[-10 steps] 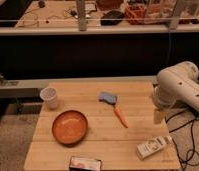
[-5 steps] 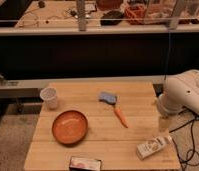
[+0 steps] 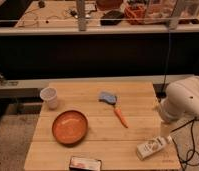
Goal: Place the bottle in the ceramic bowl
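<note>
We see the arm (image 3: 185, 100) lower and further right than it was a second ago, its white bulk now over the table's (image 3: 93, 150) right edge, just above the bottle (image 3: 153, 147). The gripper sits beneath that housing, masked from us. Its fingers are spread wide and hold nothing, since the bottle lies free on its side near the front right corner. Nothing on the table has shifted. We judge this a descent toward the grasp, with the pick itself not yet begun.

The ceramic bowl (image 3: 70, 126) waits empty at front left, well apart from the bottle, so a carry across the table lies ahead. Between them a carrot (image 3: 120, 117) lies beside a blue-grey object (image 3: 108, 96). A white cup (image 3: 49, 97) stands behind the bowl, and a flat dark box (image 3: 85, 163) rests at the front edge.

The table is pale planked wood on a speckled floor. Behind it run a dark panel, a metal rail and a cluttered bench. A black cable (image 3: 190, 145) trails at the right.
</note>
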